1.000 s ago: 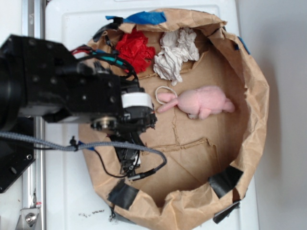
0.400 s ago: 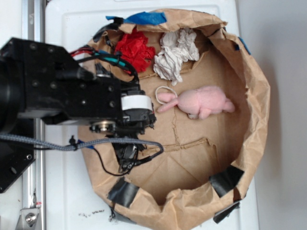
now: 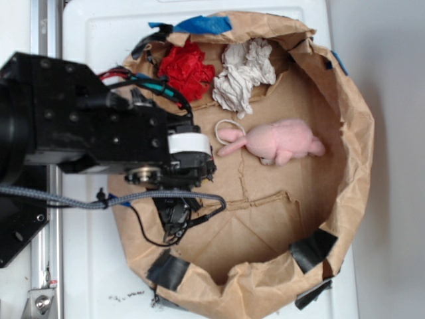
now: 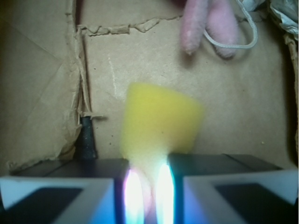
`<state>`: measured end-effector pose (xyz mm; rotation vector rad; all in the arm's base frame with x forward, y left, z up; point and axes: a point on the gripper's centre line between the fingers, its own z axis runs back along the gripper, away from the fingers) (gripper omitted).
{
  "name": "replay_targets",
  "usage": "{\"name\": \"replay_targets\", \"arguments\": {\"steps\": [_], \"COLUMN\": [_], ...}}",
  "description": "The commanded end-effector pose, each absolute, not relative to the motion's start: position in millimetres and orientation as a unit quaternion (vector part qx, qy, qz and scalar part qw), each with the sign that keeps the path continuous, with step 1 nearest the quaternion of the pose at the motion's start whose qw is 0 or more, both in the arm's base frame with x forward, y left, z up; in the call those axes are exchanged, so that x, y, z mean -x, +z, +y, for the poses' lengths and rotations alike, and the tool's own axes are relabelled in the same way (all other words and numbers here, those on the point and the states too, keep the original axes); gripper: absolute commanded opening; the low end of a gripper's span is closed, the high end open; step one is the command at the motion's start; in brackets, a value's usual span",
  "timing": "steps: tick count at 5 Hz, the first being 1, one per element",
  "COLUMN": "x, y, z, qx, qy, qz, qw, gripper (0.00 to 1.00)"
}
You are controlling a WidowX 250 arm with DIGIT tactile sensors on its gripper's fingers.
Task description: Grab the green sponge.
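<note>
Green sponge (image 4: 161, 123), actually yellow, sits pinched between the gripper (image 4: 145, 196) fingers, just below the pink plush bunny (image 4: 208, 25).

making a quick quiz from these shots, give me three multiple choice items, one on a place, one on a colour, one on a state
1. Where does the pink bunny lie?
A. outside the paper basin
B. inside the paper basin, below the white rag
C. on the red cloth

2. What colour is the sponge?
A. yellow
B. blue
C. black

3. How is the claw?
A. wide open, far from the sponge
B. out of view
C. nearly shut, with the sponge's near end between its fingers

Answers: 1 B, the overhead view shows it on the basin floor. 2 A, the wrist view shows yellow foam. 3 C, the wrist view shows a narrow gap filled by the sponge.
</note>
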<state>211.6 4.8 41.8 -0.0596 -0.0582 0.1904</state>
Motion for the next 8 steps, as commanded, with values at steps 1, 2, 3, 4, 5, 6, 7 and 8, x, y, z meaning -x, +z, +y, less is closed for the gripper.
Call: {"name": "replay_targets", "arguments": {"steps": [1, 2, 3, 4, 5, 6, 7, 8], "x": [-204.7, -245.1, -261.4, -250.1, -246.6, -238.1, -231.9, -230.0], "y": [89.8, 131.3, 146.5, 145.4, 145.0, 162.7, 183.3, 189.7], "z": [8.9, 15.4, 13.9, 14.2, 13.0, 9.8, 15.0, 25.7], "qx": [0.065, 0.077, 0.070, 0.066, 0.060, 0.046, 0.017, 0.012], "qy": [0.094, 0.105, 0.103, 0.107, 0.103, 0.086, 0.095, 0.113], "qz": [-0.068, -0.092, -0.088, -0.095, -0.095, -0.107, -0.103, -0.062], "qw": [0.991, 0.987, 0.988, 0.988, 0.988, 0.989, 0.990, 0.992], "gripper": [0.00, 0.00, 0.00, 0.00, 0.00, 0.00, 0.00, 0.00]}}
